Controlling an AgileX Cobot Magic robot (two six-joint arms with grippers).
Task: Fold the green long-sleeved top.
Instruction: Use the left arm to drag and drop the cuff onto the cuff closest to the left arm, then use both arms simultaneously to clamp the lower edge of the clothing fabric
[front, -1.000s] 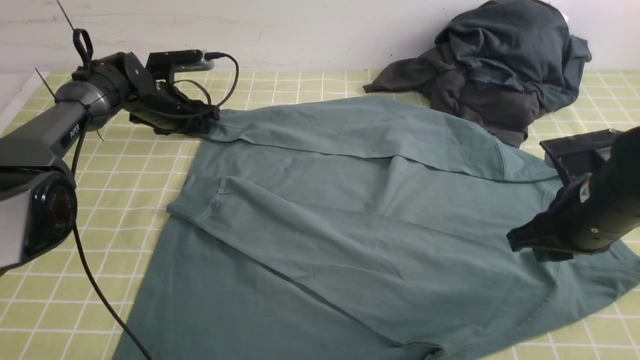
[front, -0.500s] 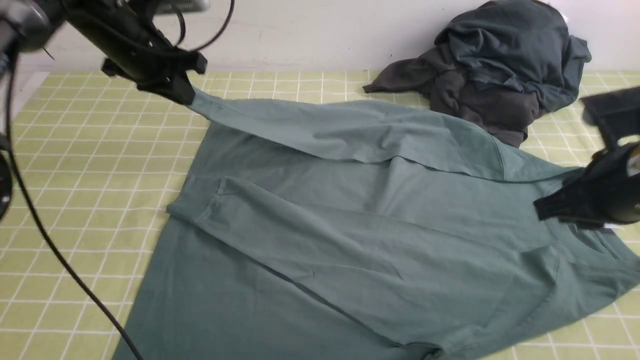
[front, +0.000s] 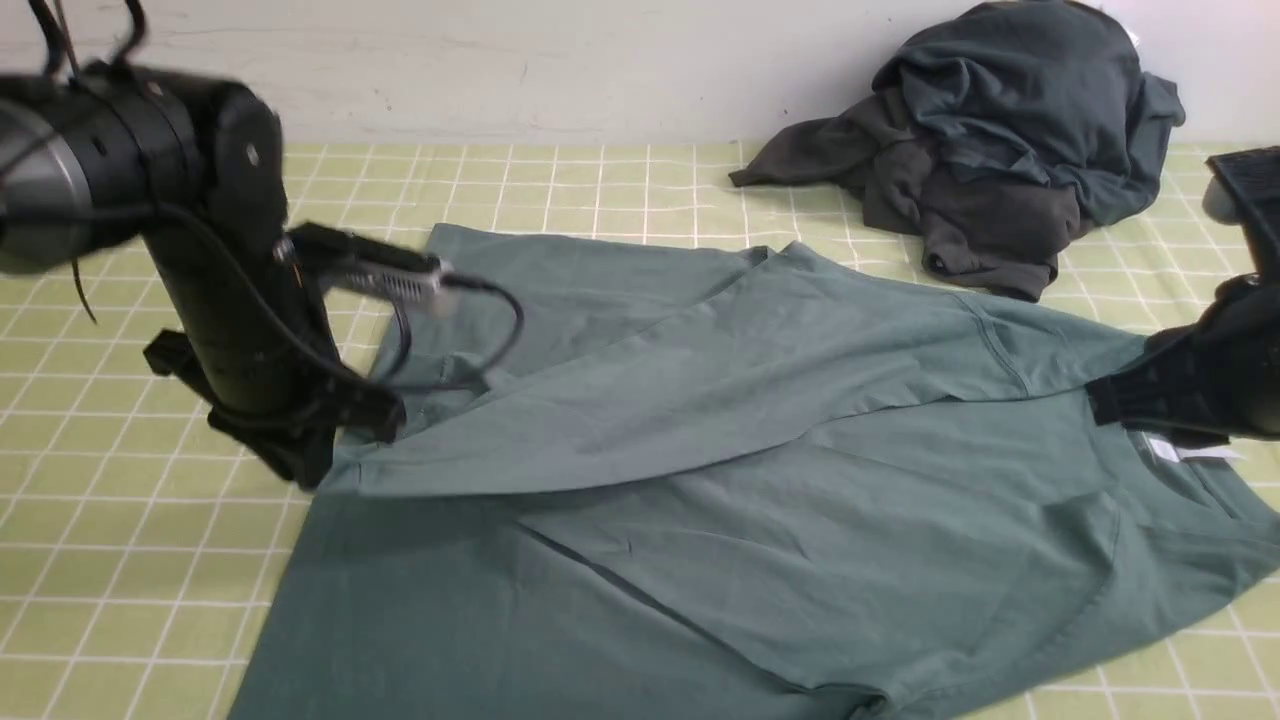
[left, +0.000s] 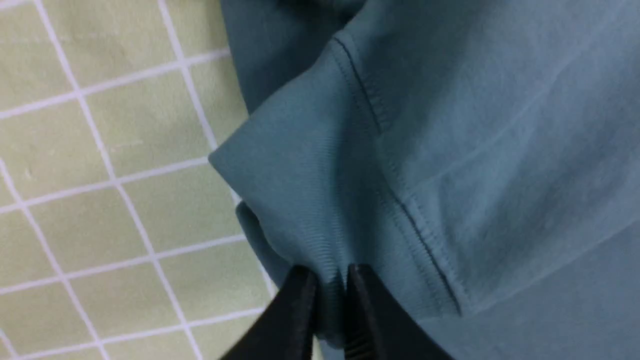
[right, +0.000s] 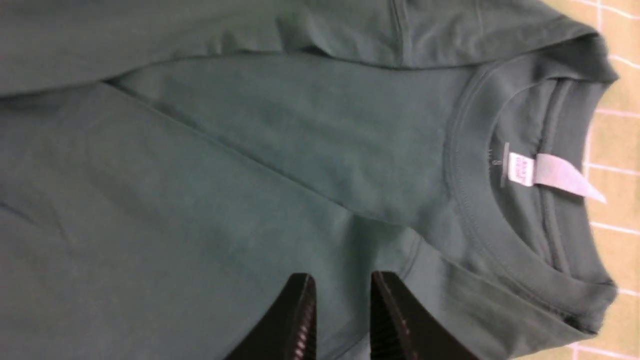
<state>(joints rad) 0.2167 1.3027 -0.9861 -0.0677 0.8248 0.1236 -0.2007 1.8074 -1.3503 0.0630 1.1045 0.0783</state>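
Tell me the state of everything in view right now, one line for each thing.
green long-sleeved top: spread out flat, a sleeve drawn across its body, not folded up yet.
left gripper: fingers shut on the top's ribbed cuff.
right gripper: fingers narrowly apart at the top near its collar; they are not gripping it.
dark garments: crumpled in a heap by the wall.

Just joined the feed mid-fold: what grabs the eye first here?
A green long-sleeved top sprawls across the checked cloth, one sleeve folded over its body. The left pincer is clamped on that sleeve's ribbed cuff on the left. A heap of dark garments sits by the far wall, right.
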